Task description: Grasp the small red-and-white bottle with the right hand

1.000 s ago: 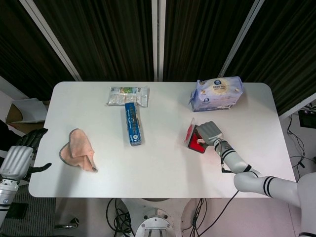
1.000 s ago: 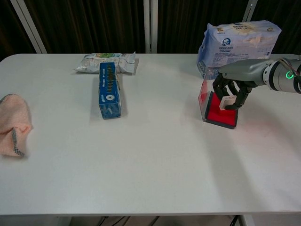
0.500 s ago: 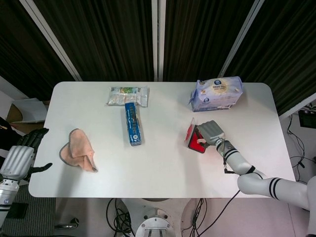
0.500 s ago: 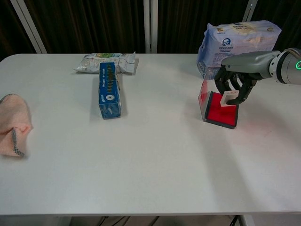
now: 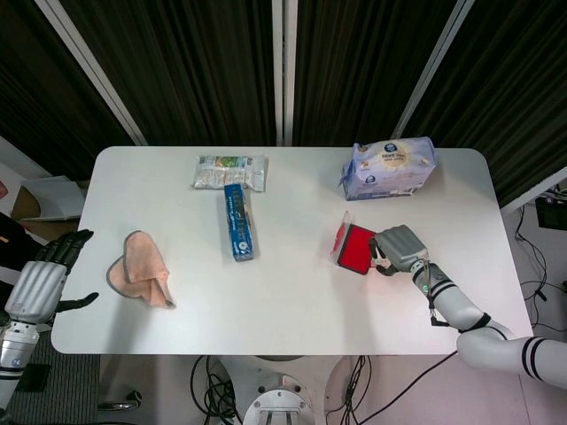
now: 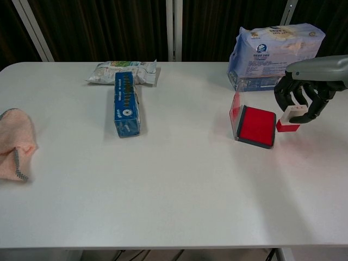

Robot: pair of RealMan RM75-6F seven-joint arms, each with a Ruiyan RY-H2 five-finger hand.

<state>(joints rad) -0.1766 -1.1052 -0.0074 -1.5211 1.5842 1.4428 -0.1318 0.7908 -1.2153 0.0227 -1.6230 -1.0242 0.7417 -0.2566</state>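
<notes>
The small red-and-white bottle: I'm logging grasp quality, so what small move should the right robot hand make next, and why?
Probably a short, steady move to the right and toward the front edge, over the table. In the chest view the right robot hand holds the small red-and-white bottle by its white top, beside the red tray and low down by the table. Whether it touches the table is unclear, but this would carry it farther from the tray.

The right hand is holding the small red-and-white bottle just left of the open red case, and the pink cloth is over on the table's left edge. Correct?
Not quite. The right hand holds the small red-and-white bottle to the right of the open red case, as the chest view shows. The pink cloth is at the table's left edge.
</notes>
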